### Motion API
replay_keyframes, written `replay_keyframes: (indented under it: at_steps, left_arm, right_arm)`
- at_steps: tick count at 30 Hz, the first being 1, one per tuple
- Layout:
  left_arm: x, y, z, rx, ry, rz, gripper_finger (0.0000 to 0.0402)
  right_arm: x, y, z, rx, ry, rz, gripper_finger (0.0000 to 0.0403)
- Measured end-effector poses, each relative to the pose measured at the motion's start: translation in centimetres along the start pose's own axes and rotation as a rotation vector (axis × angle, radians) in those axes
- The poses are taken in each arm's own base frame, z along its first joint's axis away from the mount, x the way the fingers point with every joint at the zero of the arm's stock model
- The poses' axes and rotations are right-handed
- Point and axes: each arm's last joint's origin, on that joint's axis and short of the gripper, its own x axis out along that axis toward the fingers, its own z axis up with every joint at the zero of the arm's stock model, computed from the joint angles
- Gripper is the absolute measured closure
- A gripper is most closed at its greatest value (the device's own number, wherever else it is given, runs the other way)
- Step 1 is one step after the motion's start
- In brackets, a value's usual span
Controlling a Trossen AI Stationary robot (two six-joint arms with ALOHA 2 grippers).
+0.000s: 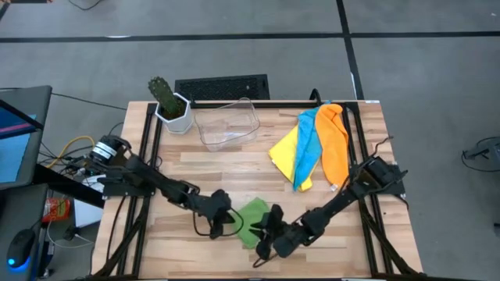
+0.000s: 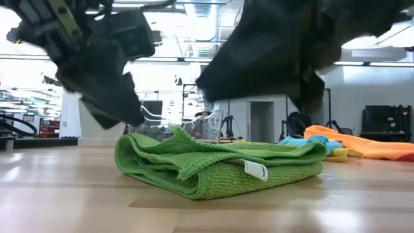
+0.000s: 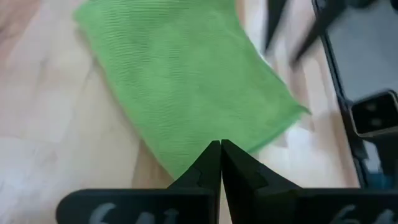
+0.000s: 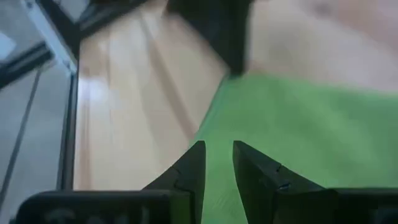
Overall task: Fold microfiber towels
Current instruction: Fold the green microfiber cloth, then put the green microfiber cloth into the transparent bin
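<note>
Folded green towel (image 2: 220, 169) lies at the table's (image 1: 226, 176) near edge between both hands. Left hand (image 1: 233, 222) hovers at its left side, fingers pressed together; right hand (image 1: 266, 229) hovers at its right side, fingers slightly apart. Yellow towel (image 1: 284, 149), light blue towel (image 1: 307, 148) and orange towel (image 1: 336, 143) lie heaped at the far right.

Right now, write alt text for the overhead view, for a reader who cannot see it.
Two dark robot arms meet over a folded green towel near the front edge of a wooden table, the left hand and right hand on either side of it. Yellow, blue and orange towels lie heaped at the back right, beside a clear plastic bin and a potted cactus.
</note>
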Motion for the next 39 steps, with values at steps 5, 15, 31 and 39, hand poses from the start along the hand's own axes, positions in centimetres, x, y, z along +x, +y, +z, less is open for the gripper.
replay_keyframes:
  at_steps: [5, 15, 31, 39]
  left_arm:
    - [0.7, 1.1, -1.4, -0.045, -0.017, 0.015, 0.0398]
    - [1.8, 1.6, -2.6, -0.044, 0.024, 0.024, 0.0398]
    - [-2.1, 0.9, 3.3, 0.003, -0.235, -0.031, 0.0398]
    - [1.1, 4.0, 4.7, -0.049, -0.272, -0.085, 0.0398]
  right_arm:
    - [1.7, -0.2, -2.5, 0.010, 0.108, 0.021, 0.0296]
    - [1.8, -0.1, -4.1, 0.079, 0.158, 0.007, 0.0296]
    - [-4.7, -0.7, 1.3, 0.111, 0.154, -0.171, 0.0296]
    - [-5.1, -1.7, 0.3, 0.208, 0.278, -0.256, 0.0296]
